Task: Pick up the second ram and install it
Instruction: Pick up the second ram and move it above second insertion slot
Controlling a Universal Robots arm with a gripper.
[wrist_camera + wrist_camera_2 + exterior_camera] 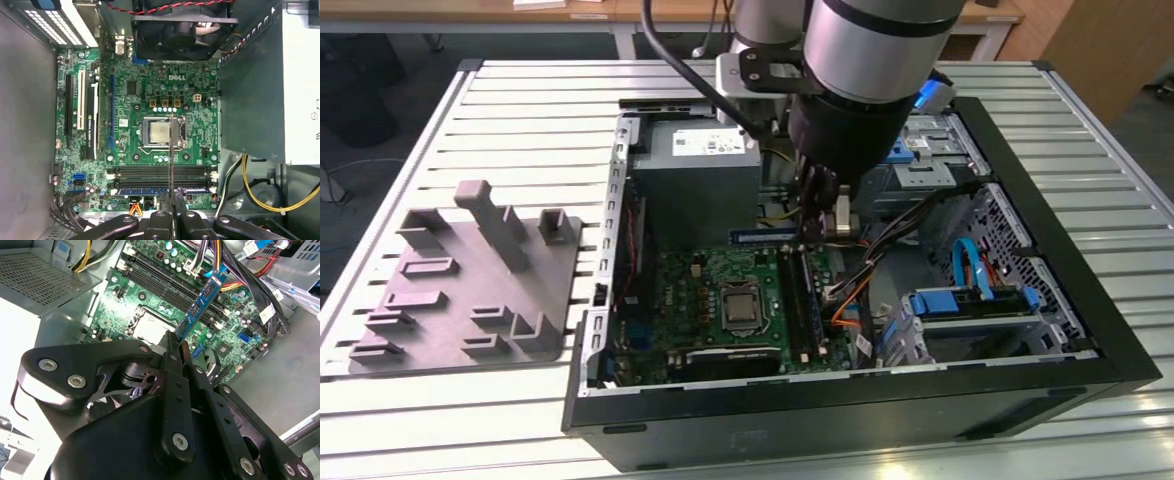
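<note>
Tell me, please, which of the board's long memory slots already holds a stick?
The slot farthest from the processor socket: a bluish stick sits in it, while the other slots are bare black.

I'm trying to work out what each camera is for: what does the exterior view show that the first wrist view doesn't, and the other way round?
Exterior view: the arm, the whole case on a slatted table, and a grey tray beside it. First wrist view: a close look at the ram, edge-on between the shut jaws, plus the fan. Both: the green board and its processor socket.
</note>
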